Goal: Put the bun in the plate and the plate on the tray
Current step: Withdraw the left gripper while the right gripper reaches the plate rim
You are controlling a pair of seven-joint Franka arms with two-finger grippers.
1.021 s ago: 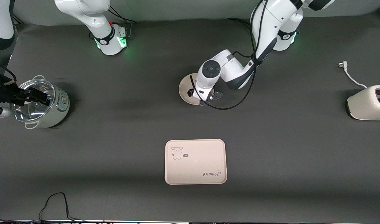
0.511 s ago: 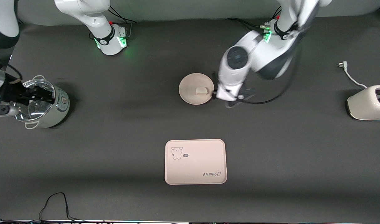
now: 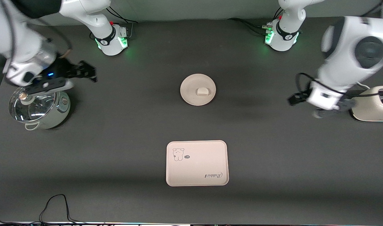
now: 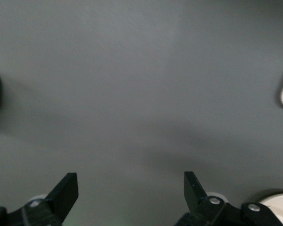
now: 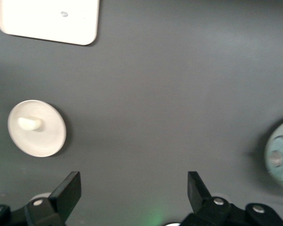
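Observation:
The bun (image 3: 203, 92), a small white half-moon lump, lies in the round cream plate (image 3: 189, 90) on the dark table, between the arms' bases and the tray. The cream-pink tray (image 3: 197, 168) with the rabbit drawing lies nearer to the front camera and holds nothing. My left gripper (image 3: 323, 105) is open and empty, up in the air beside the toaster; its wrist view (image 4: 131, 182) shows bare table between the fingers. My right gripper (image 3: 87, 72) is open and empty, in the air beside the pot. The right wrist view (image 5: 134, 182) shows the plate (image 5: 47, 136), the bun (image 5: 29, 123) and the tray (image 5: 47, 21).
A pot with a glass lid (image 3: 37, 105) stands at the right arm's end of the table and shows in the right wrist view (image 5: 280, 157). A white toaster (image 3: 372, 103) with its plug and cord (image 3: 351, 75) stands at the left arm's end. A black cable (image 3: 56, 204) loops at the front edge.
My left gripper has let go of the bun in the plate, risen and swung toward the toaster. My right gripper has moved off the pot toward the table's middle.

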